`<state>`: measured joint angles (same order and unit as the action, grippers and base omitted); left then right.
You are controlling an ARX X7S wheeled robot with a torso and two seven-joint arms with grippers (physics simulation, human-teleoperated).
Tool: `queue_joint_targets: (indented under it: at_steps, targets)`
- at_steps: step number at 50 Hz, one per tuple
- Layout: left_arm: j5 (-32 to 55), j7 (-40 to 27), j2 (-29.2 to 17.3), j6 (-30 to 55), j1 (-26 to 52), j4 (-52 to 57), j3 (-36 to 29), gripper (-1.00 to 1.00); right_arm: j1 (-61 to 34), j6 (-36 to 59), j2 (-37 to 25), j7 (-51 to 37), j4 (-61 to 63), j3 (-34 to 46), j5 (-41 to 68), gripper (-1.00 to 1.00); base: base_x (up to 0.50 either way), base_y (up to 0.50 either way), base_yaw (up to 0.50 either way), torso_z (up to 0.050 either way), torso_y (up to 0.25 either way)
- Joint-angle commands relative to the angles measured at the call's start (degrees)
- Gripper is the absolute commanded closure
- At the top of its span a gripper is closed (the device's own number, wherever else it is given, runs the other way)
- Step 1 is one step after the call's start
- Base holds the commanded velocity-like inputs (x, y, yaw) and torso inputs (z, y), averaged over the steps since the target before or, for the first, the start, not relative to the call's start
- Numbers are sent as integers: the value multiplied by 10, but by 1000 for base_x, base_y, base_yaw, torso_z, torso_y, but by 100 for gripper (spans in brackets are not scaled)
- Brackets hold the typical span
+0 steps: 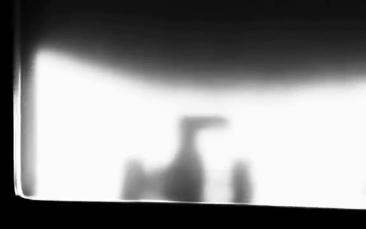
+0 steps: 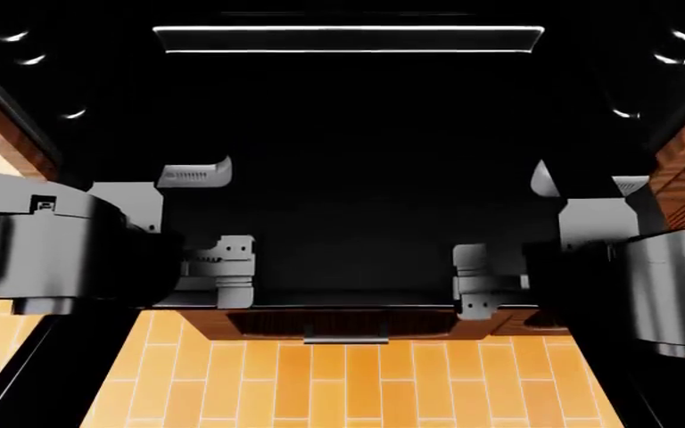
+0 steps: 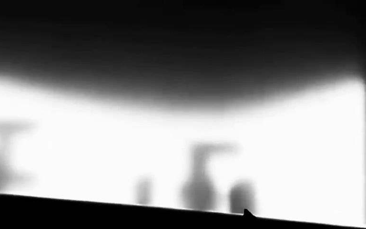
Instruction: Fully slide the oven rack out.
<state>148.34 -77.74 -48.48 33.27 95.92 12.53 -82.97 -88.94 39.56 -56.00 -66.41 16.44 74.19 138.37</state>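
No oven rack visible between left fingers (image 2: pixel 233 267) and right fingers (image 2: pixel 476 281).

From my head view, the black cavity ahead of both arms looks open as far as the narrow bright-outlined strip (image 2: pixel 349 39) at the back. The black side walls (image 2: pixel 15 98) hem that room in on each flank. The open door panel (image 2: pixel 342 316) lies low across the front. Both wrist views are blurred; I can't judge clearance there.
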Motion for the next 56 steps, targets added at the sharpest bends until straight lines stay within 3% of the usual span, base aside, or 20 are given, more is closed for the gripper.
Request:
queue_joint_targets:
  at_steps: [1,16,28,32,56]
  targets:
    - [82,-15,-3,173,-247,83,-172,-100,202,102,-21,-35,76,157,66,-100,0,0,-3,0,-47]
    - [122,-28,1,200,-277,145,-236,-100,233,116,-30,-23,112,182,79,-100,-3,0,-2,0,-52]
    - [152,-68,2,215,-258,189,-292,-100,221,134,-42,-52,147,203,114,-100,-5,0,1,0,-51]
    - [147,-79,5,222,-278,197,-333,-100,222,138,-44,-60,156,211,120,-100,-7,0,1,0,-45]
    - [145,-83,5,219,-294,291,-429,-100,249,156,-67,-74,212,257,129,-100,0,0,8,0,-52]
